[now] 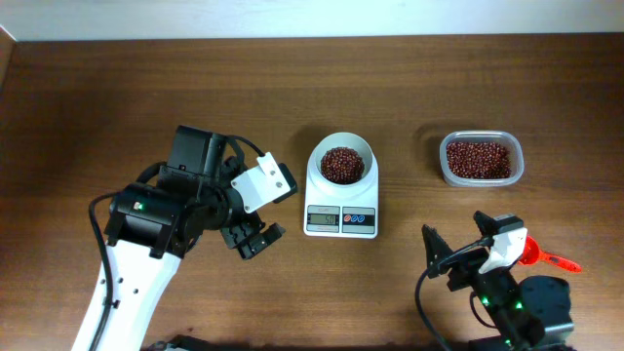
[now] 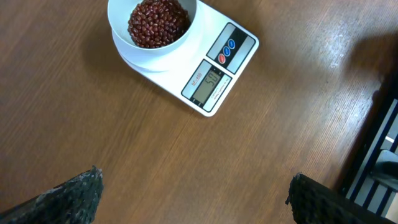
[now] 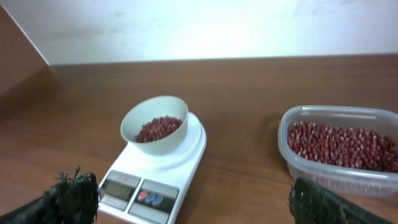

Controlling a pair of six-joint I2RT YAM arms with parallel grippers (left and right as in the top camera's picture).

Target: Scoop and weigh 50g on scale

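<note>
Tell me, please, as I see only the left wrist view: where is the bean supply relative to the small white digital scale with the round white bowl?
Observer: The clear plastic tub of red beans stands to the right of the scale, apart from it.
Operator: Thank you. Where is the scoop?
Observer: A red plastic scoop sits just behind the right gripper, outside its fingers.
Operator: Is that gripper open?
Observer: Yes, its jaws stand wide apart with nothing between them.
</note>
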